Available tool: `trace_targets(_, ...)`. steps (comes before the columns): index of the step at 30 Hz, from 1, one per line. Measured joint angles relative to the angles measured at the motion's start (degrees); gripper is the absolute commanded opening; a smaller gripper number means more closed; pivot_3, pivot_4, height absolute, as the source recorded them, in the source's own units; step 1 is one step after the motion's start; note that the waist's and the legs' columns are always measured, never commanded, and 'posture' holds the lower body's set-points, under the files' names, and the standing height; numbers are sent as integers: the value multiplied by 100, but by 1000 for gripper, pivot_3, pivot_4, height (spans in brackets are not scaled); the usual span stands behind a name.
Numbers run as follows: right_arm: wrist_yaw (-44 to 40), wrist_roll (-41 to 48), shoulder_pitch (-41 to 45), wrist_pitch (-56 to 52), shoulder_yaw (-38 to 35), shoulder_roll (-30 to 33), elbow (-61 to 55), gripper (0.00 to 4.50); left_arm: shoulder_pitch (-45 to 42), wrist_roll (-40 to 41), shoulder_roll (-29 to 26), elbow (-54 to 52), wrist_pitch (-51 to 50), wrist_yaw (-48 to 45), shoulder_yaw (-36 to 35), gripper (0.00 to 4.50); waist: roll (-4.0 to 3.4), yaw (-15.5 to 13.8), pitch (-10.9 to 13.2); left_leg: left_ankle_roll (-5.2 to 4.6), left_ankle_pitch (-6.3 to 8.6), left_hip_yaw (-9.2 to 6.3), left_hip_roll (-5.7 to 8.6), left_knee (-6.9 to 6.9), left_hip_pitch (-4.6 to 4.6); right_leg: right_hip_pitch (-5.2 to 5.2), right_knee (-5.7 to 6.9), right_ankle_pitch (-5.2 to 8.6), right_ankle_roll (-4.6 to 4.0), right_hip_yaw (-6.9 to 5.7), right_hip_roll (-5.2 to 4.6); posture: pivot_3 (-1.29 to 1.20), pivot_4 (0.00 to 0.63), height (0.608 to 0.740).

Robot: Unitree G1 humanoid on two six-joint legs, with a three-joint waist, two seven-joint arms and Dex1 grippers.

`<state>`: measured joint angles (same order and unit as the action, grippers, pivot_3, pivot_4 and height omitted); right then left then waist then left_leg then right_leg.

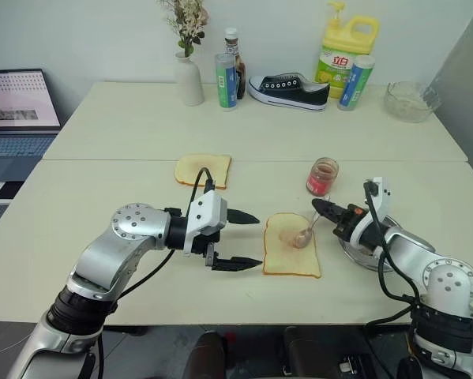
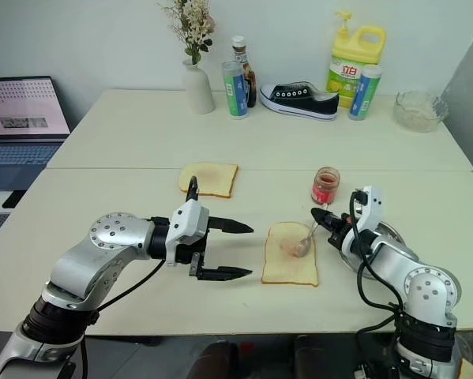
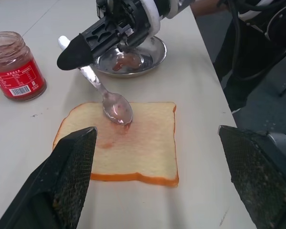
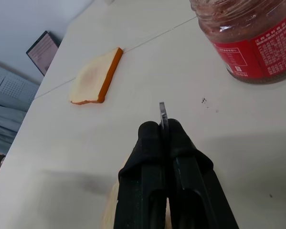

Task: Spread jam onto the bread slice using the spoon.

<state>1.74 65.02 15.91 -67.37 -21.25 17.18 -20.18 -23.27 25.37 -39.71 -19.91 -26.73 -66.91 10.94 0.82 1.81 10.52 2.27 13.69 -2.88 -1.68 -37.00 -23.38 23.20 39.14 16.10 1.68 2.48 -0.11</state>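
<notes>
The spoon (image 1: 305, 234) looks light, stiff and slick, best pinched at the handle end, as the right tool (image 1: 324, 208) does now, clamped shut on it. In the head views its bowl rests on the bread slice (image 1: 292, 255), near the bench's (image 1: 102, 189) front edge; the jam (image 1: 323, 177) jar stands just behind. The left tool (image 1: 245, 239) gapes wide and empty beside the slice's left edge.

Left wrist view: the bowl touches a pink smear on the soft, easily torn slice.

Right wrist view: the handle tip pokes from between the closed fingers (image 4: 147, 157).
</notes>
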Motion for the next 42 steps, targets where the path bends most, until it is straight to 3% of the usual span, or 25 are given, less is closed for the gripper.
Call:
trace_targets(5, 187, 386, -101, -60, -12, 131, -41, 39, 10, 2, -3, -6, -1, 4, -1, 4236, 0, 2, 0, 0, 0, 0, 0, 0, 0, 0, 1, 0, 0, 0, 1, 0, 150, 740)
trace_targets(11, 869, 1263, 592, 174, 110, -260, 30, 39, 43, 10, -8, -32, -13, 9, 1, 4236, -1, 39, 0, 0, 0, -1, -7, 2, 4, 1, 3, 0, 0, 1, 9, 0, 150, 740)
trace_targets(18, 734, 904, 517, 452, 783, -526, 601, 39, 123, 37, -95, -152, -58, 8, -5, 4236, -1, 18, 0, 0, 0, 3, -4, 2, 0, 1, -6, 0, 0, 4, 4, 0, 150, 740)
trace_targets(30, -138, 377, 27, 566, 998, 143, 582, 39, 347, 110, -331, -263, 8, -65, -18, 4236, -1, 2, 0, 0, 0, 3, -3, 1, 1, 1, -5, 0, 0, 2, 4, 0, 150, 740)
trace_targets(42, -153, 608, -130, 496, 674, 793, 134, 39, 333, 48, -328, -28, 239, -254, -15, 4236, 0, -6, 1, 0, 0, 3, -2, 0, 1, 0, -5, 0, 1, 3, 3, 0, 150, 740)
